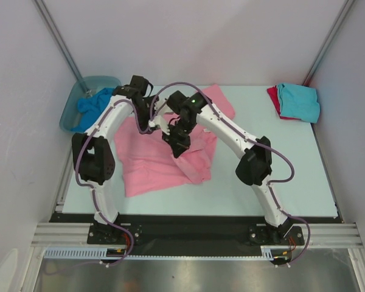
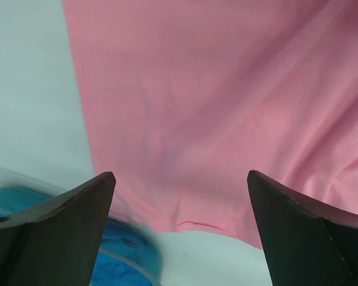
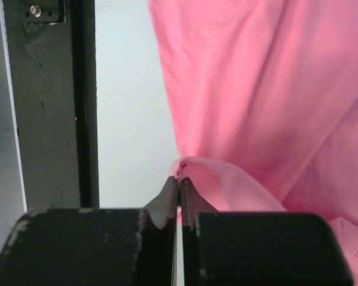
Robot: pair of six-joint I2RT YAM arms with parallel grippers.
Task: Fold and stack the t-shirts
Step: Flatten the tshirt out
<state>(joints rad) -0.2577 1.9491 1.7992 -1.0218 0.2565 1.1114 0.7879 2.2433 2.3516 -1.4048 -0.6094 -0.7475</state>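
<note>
A: Where does the pink t-shirt (image 1: 152, 161) lie?

B: Rumpled across the middle of the table (image 1: 280, 176), left of centre, with one part reaching toward the far side. The right gripper (image 3: 178, 179) is clamped on a small pinch of it. Its wrist view shows a nub of pink cloth squeezed between the closed tips, the rest draping away to the right.

A: And the left gripper (image 2: 180, 176)?

B: Spread wide and holding nothing. It hangs above the shirt's far left edge, close to the tub (image 1: 70, 115) with the blue tee (image 1: 91, 106) in it.

A: How would the cloth behave?

B: Light and limp, by the look of it. It sags and creases wherever nothing supports it, so a single pinch would likely raise only a peak while the rest trails and bunches. Nothing here can break. The risk is a thin fold slipping out of the tips, or two layers being caught together.

A: So where should the free arm take hold?

B: Probably on a hem or shoulder seam at the edge below it, well apart from the right arm's pinch. Then the two grips could stretch the shirt flat between them. The middle of the panel looks a poor choice.

A: The other shirts?

B: The turquoise tee (image 1: 301, 100) lies on the red tee (image 1: 272, 96) in the far right corner, well apart from both arms.
</note>
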